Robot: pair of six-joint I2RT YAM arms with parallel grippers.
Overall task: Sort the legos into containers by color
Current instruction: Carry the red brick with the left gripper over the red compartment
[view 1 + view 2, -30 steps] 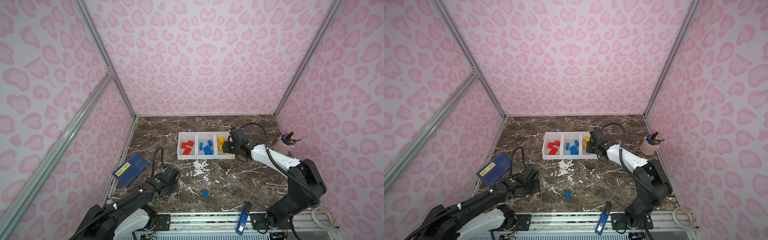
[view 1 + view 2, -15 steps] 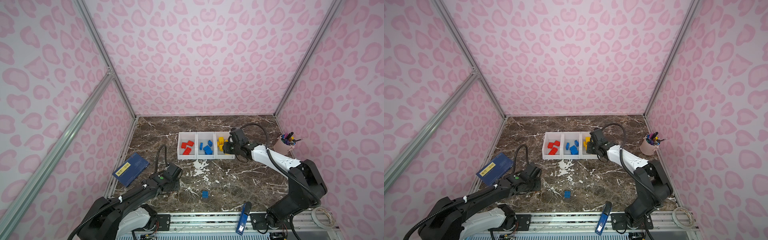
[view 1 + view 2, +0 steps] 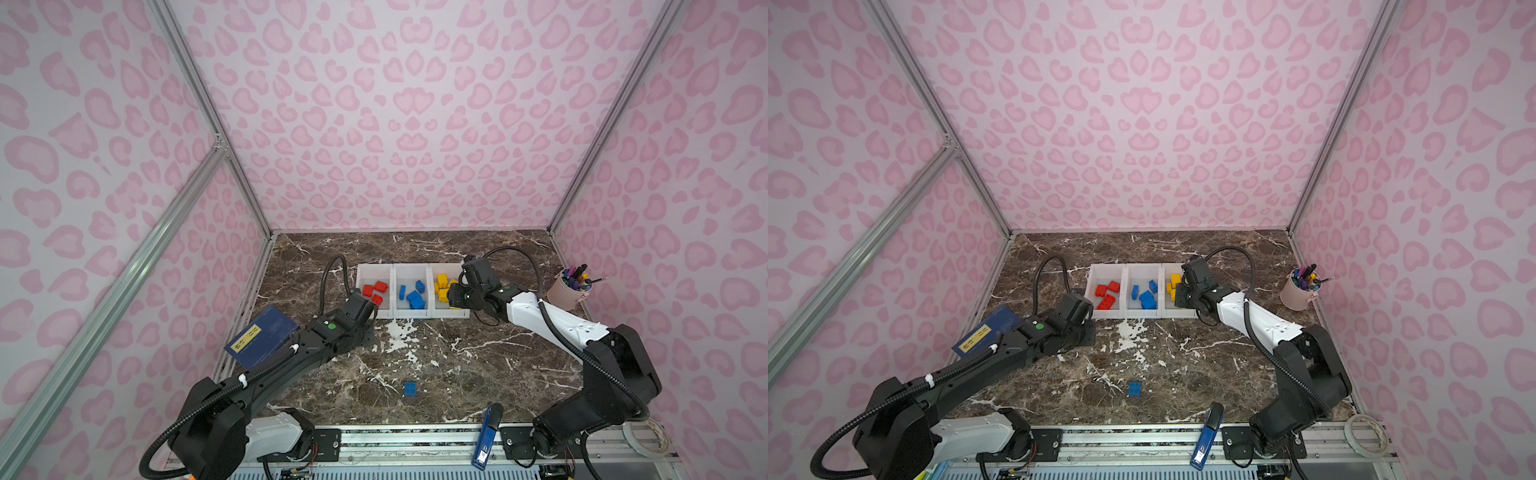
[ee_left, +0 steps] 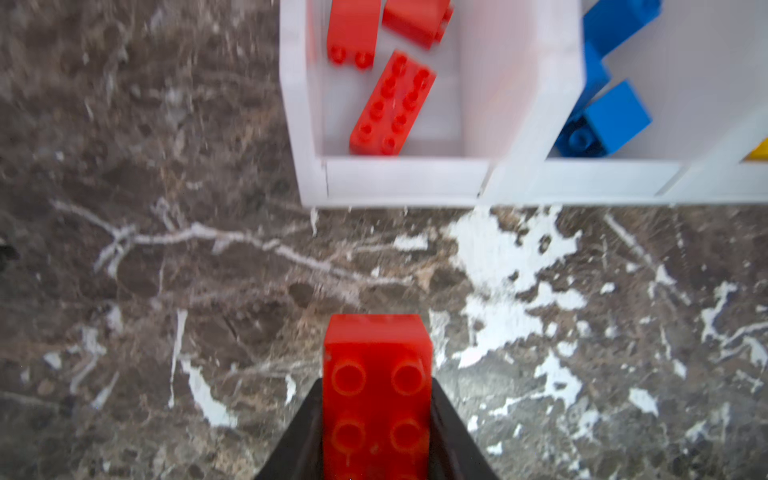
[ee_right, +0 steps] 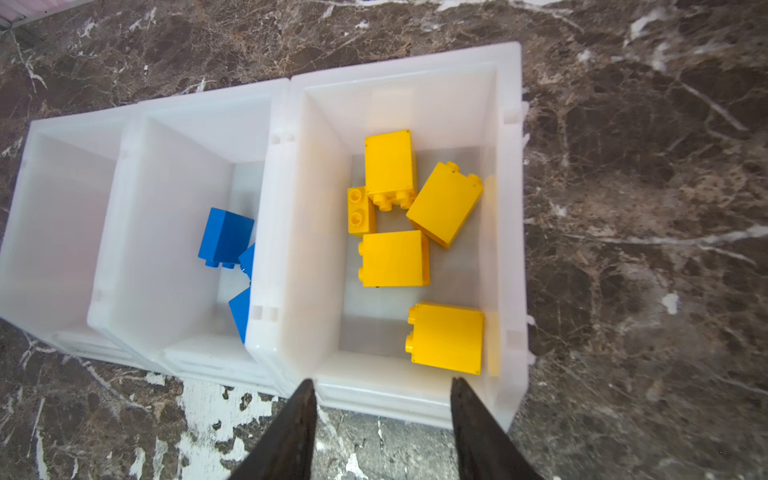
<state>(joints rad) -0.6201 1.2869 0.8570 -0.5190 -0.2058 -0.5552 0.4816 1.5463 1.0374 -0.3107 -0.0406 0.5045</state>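
Three joined white containers (image 3: pixel 409 314) (image 3: pixel 1142 314) sit mid-table, holding red legos (image 4: pixel 390 104), blue legos (image 5: pixel 224 237) and yellow legos (image 5: pixel 395 257), one colour each. My left gripper (image 4: pixel 376 415) (image 3: pixel 365 309) is shut on a red lego (image 4: pixel 376 395), just short of the near front corner of the container with the red legos. My right gripper (image 5: pixel 382 386) (image 3: pixel 453 295) hangs open and empty over the front lip of the container with the yellow legos. One blue lego (image 3: pixel 410 389) (image 3: pixel 1134 388) lies alone on the marble near the front.
A dark blue box (image 3: pixel 262 343) lies at the left wall beside my left arm. A pink pen cup (image 3: pixel 567 291) stands at the right wall. A blue stapler (image 3: pixel 486 436) rests on the front rail, and a tape roll (image 3: pixel 1366 432) at the front right.
My left arm has reached away from the front edge toward the container with the red legos. The right arm has hardly moved.
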